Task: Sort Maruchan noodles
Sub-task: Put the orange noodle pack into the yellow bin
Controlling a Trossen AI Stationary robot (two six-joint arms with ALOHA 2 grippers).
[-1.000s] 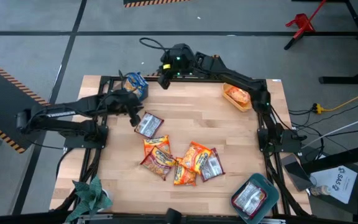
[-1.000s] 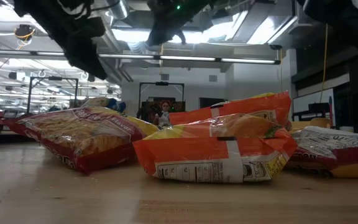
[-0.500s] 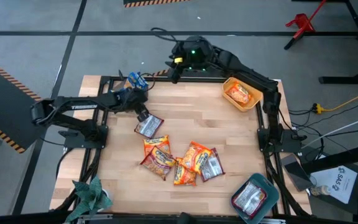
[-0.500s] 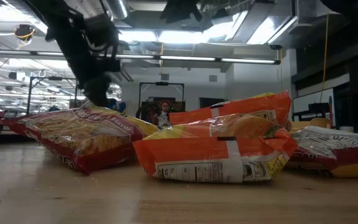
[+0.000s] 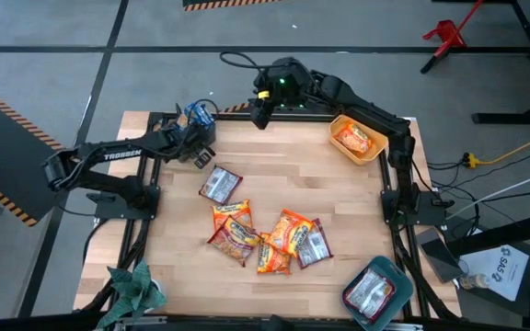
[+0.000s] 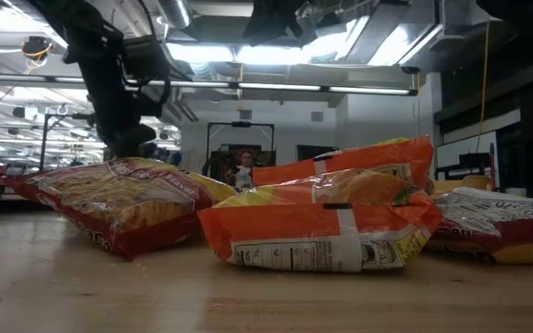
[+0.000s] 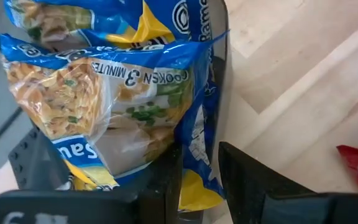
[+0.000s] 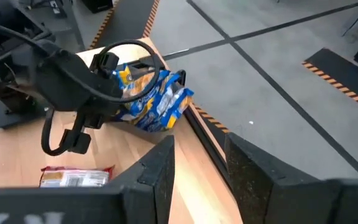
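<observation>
Hovering released at the bench's far-left corner over the blue packets (image 5: 198,115), the left pincer (image 5: 201,147) should next descend squarely onto the silver packet (image 5: 220,185) nearby, while the empty, part-open right pincer (image 5: 259,115) waits at the far edge.

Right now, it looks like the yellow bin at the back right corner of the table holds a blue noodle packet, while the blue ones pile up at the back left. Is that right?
Not quite. The packet in the yellow bin is orange-and-yellow, not blue, as the high view shows. The rest holds: the blue packets are piled at the back left corner.
</observation>
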